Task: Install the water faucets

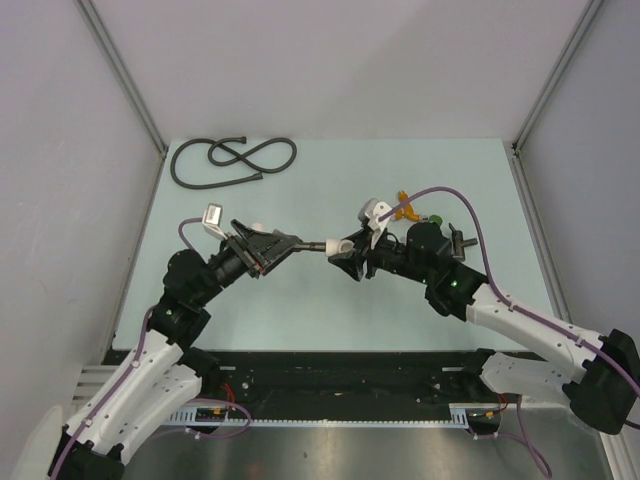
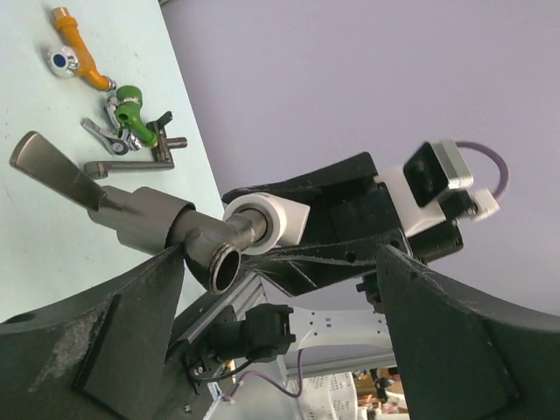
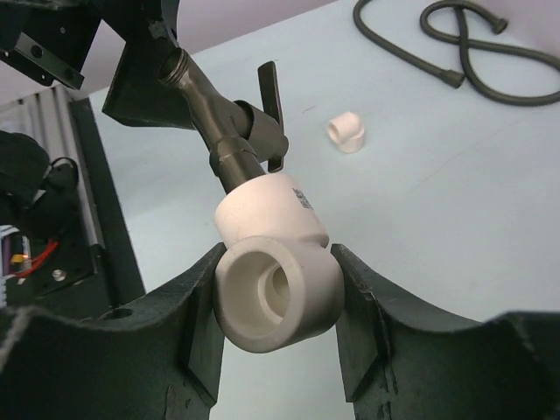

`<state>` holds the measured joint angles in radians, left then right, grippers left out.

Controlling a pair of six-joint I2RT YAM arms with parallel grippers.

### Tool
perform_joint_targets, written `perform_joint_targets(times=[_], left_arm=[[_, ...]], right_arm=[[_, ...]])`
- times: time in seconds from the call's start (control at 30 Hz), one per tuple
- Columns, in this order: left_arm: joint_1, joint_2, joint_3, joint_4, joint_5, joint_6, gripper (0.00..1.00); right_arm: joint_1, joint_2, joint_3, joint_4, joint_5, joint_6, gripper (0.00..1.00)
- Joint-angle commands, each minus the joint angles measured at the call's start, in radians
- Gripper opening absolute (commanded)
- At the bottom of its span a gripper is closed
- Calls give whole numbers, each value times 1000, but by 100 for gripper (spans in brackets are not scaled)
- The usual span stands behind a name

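Observation:
The short dark faucet [image 2: 144,217] hangs in the air between my grippers, lever handle pointing away. Its threaded end sits in a white elbow fitting [image 3: 271,280]. My right gripper [image 3: 277,254] is shut on that fitting from both sides. My left gripper [image 2: 280,262] is open wide; only its left finger [image 2: 114,332] touches the faucet near the spout. In the top view the faucet [image 1: 315,245] bridges the left gripper [image 1: 290,243] and the right gripper [image 1: 345,250] above mid-table. The long-pipe dark faucet [image 2: 131,164] lies on the table beyond.
An orange tap [image 2: 74,48], a green tap [image 2: 136,114] and a chrome lever piece [image 2: 103,136] lie by the long-pipe faucet at the right [image 1: 455,240]. A second white fitting [image 3: 348,131] lies on the table. A coiled black hose [image 1: 232,160] lies at the back left.

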<state>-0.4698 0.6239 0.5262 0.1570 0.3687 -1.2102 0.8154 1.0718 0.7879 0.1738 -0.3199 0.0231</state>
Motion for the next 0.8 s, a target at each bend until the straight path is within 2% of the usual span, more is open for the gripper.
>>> perform_joint_targets(times=[0.0,0.17,0.3,0.5,0.6,0.63,0.7,0.77], left_arm=[[-3,-6,0,7,-25,-94,92],[-3,-16,-25,9,-50,-117,84],[-3,-19,-57,22,-62,-140,78],[-3,-21,-144,107,-59,-221,62],[-3,-24,-181,171,-57,-259,48],[-1,-26,-189,186,-63,-275,40],[-3,-36,-209,226,-73,-284,31],[-1,-50,-228,248,-91,-287,18]], right_arm=[[73,-36,56,46,74,-149,0],[174,-32,56,32,160,-296,0],[214,-19,54,26,214,-342,0],[248,-27,45,44,231,-382,0],[252,-27,47,50,211,-379,0],[254,-27,45,52,205,-374,0],[252,-24,47,49,199,-359,0],[254,-23,47,49,196,-342,0]])
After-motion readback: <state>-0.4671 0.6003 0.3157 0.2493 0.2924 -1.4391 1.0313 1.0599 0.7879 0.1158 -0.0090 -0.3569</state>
